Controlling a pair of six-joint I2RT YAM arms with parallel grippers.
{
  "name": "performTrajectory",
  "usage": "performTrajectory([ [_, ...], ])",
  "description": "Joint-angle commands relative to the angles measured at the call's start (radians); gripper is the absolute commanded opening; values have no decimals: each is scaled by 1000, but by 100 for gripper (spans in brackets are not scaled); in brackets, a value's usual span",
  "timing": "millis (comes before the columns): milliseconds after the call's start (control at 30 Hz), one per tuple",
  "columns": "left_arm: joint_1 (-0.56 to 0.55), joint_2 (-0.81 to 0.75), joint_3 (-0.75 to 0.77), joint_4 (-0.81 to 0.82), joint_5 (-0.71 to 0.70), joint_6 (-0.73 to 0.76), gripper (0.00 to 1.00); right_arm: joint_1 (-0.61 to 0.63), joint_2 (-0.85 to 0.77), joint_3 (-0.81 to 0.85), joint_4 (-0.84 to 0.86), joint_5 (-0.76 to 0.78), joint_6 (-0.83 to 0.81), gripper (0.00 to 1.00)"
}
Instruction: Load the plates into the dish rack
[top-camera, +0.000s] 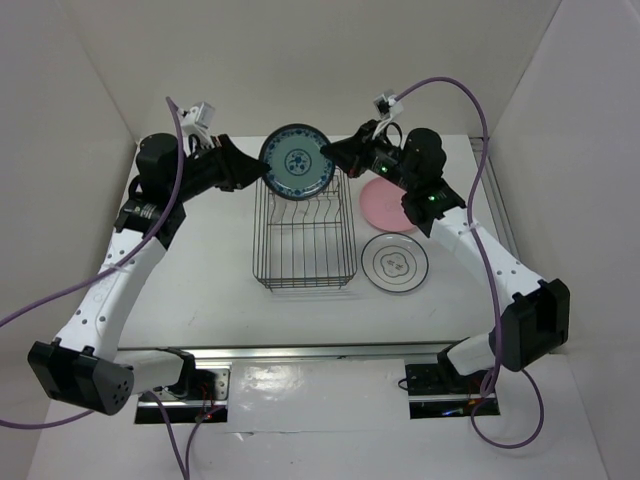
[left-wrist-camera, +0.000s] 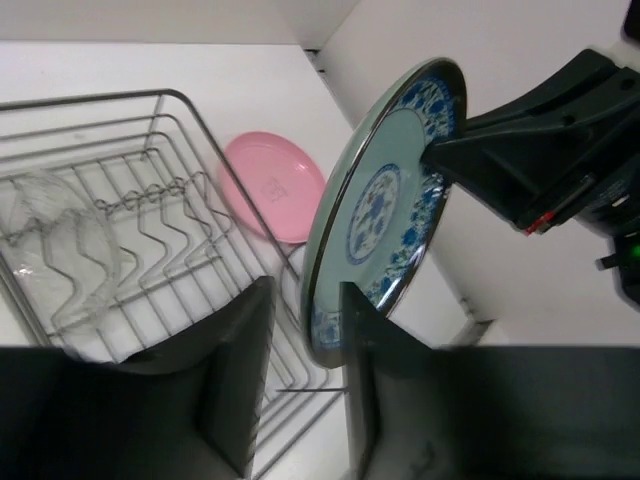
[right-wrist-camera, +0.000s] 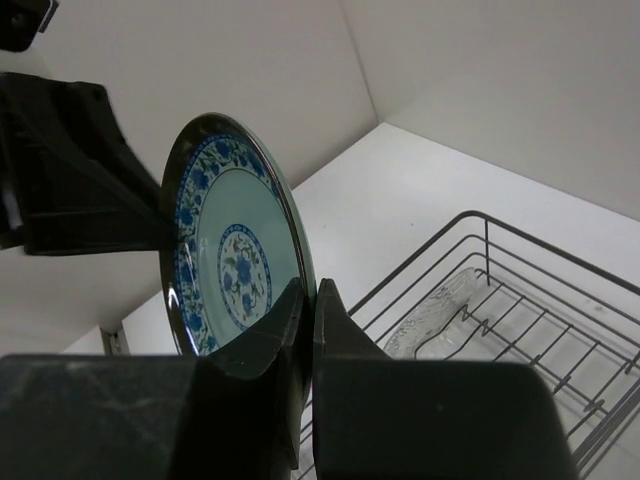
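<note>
Above the 12 o'clock end of the dish rack (top-camera: 305, 284), we see the teal plate (top-camera: 296, 162) upright in the air. The left hand (top-camera: 262, 180) is letting go of its 8 o'clock rim and the right hand (top-camera: 329, 153) is clamped on its 3 o'clock rim. The pink plate (top-camera: 386, 206) and the ringed plate (top-camera: 395, 263) lie on the bench (top-camera: 200, 285) at the rack's 3 o'clock.

My left arm (top-camera: 110, 285) and right arm (top-camera: 490, 255) have white links with black blocky joints, a purple cable (top-camera: 440, 80) loops beside each, a small green light (top-camera: 432, 197) glows on the right one, and my fingers (left-wrist-camera: 235, 390) are plain matte black wedges.
</note>
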Motion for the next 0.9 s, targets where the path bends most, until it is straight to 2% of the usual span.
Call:
performTrajectory([
  [0,1,-29,-1,59,-36,-10,49,9,-11,-9,32,45,18,0],
  [33,1,-41,-1,59,-67,-10,79,19,-11,13,9,81,9,0],
  [100,1,-54,-10,50,-101,-10,89,46,-11,33,-38,223,-17,0],
  [133,1,-63,-10,24,-125,-10,100,57,-11,52,-83,277,-27,0],
  [167,1,-63,-1,2,-197,-10,100,68,-11,66,-106,402,-37,0],
  [233,10,-77,12,-39,-289,-23,100,103,-11,88,-161,513,-48,0],
  [267,10,-89,22,-89,-391,-23,100,115,-11,102,-177,641,-48,0],
  [333,45,-75,73,-171,-484,-55,100,173,10,135,-226,787,-59,0],
  [367,65,-60,97,-221,-537,-69,100,196,22,148,-247,931,-68,0],
  [400,87,-42,120,-325,-555,-81,100,236,36,160,-261,988,-79,0],
  [467,136,-2,150,-386,-567,-82,100,276,76,195,-293,1122,-91,0],
  [500,148,-1,139,-401,-567,-82,100,308,90,206,-324,1229,-91,0],
  [600,179,-23,117,-401,-558,-71,100,350,157,266,-359,1407,-100,0],
  [700,191,-23,107,-401,-558,-48,100,388,238,344,-436,1527,-100,0],
  [867,210,-12,108,-412,-547,-48,100,408,300,390,-457,1616,-125,0],
])
